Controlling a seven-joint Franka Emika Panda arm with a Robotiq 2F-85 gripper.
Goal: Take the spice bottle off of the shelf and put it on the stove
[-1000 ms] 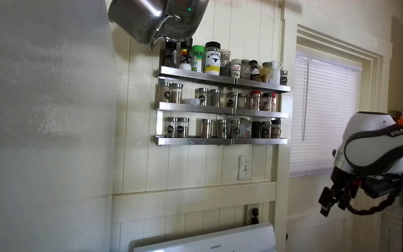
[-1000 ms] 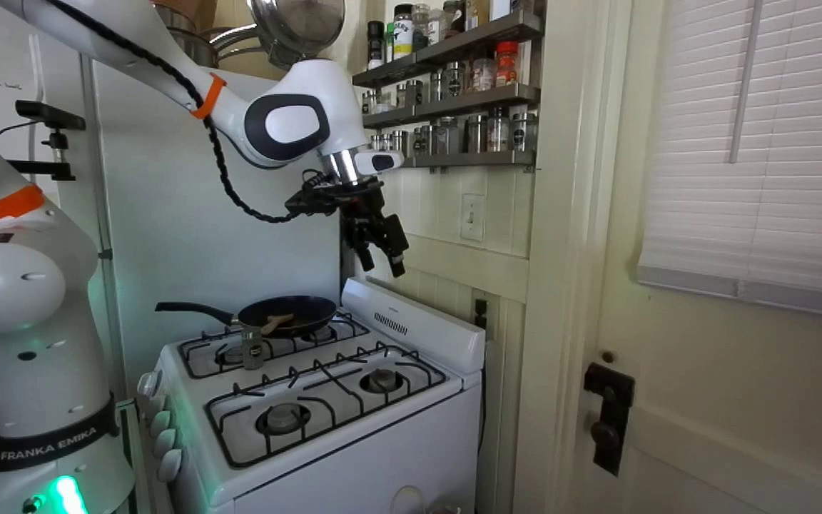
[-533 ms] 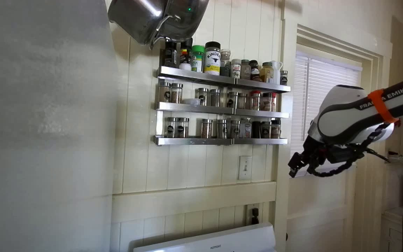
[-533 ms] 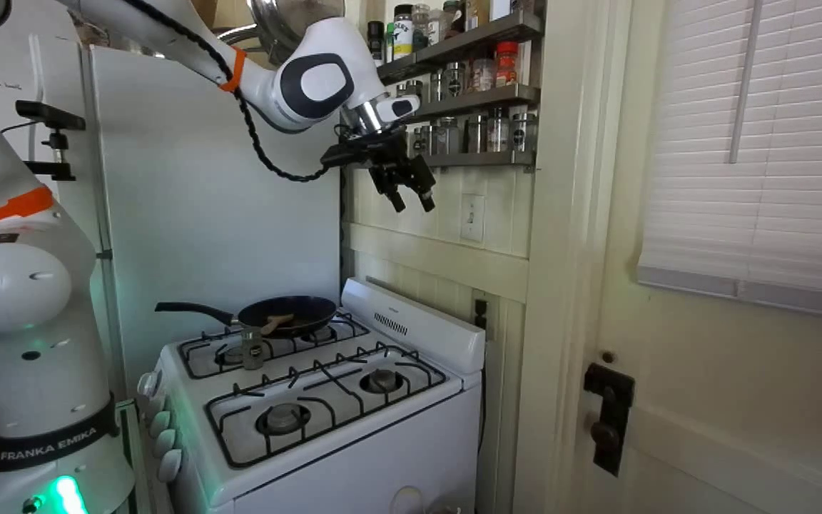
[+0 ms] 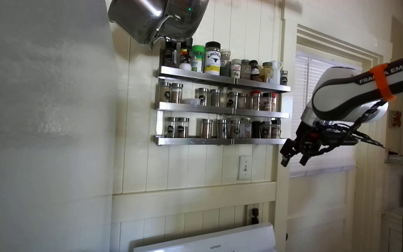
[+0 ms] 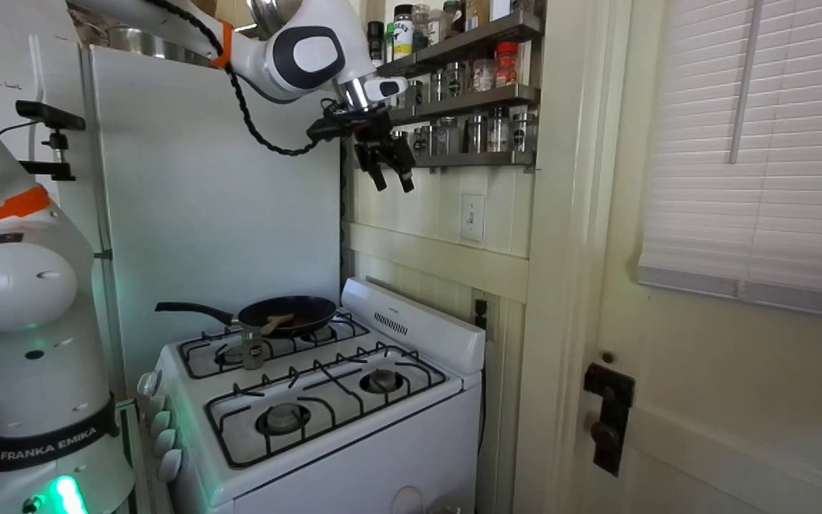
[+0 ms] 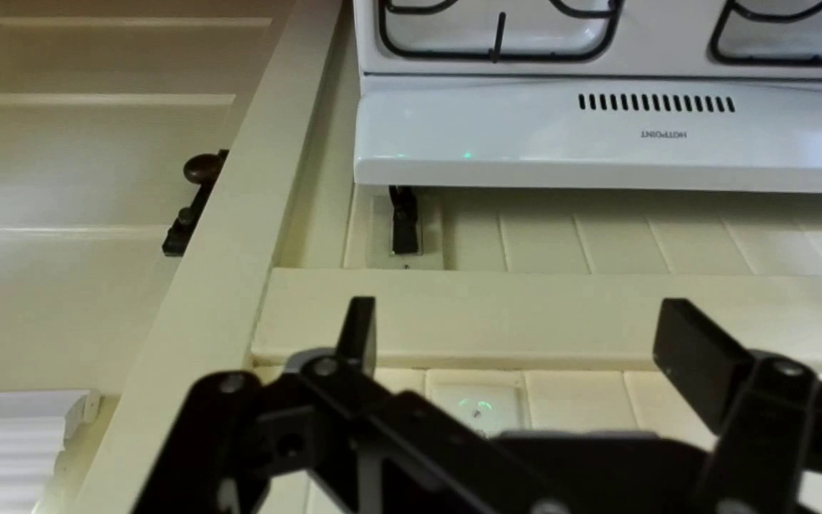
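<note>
Up and left of the fingers in an exterior view: the bottle, judged to be the dark one on the lowest tier of the shelf, right of middle; hard to be sure among so many. Stands upright, long axis vertical, with jars close on both sides. Only one arm for the reach. Spread wide in the wrist view, with nothing between the fingers; aimed mostly downward, lower in the frame than that tier and apart from it. Probably calls for a climb and a turn toward level before closing; risks knocking the jars.

Lower middle of an exterior view: the stove, with a pan and, just below in the frame, a jar. Fridge at left; door with blind at right.
</note>
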